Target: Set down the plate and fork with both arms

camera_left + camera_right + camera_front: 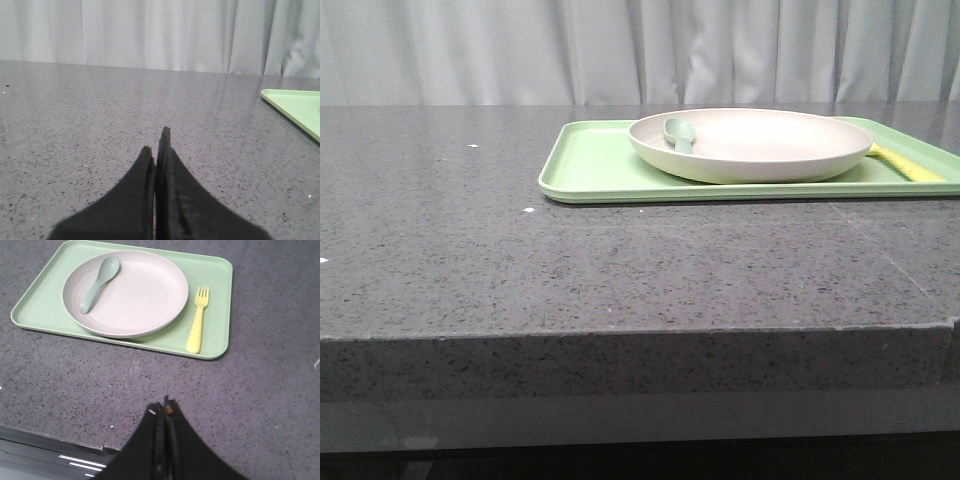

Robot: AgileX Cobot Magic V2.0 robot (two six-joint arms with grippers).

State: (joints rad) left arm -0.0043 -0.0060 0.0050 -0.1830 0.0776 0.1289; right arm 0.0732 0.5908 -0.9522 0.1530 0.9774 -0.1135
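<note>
Right wrist view: plate (125, 292) and fork (197, 320) both lie on the green tray (217, 300), fork just beside the plate, a spoon (97, 282) inside it. Right gripper (165, 407) and left gripper (157, 145) hang empty, fingers pressed together. Judged next: open wide, descend squarely over the fork handle, avoiding the plate rim.
</note>
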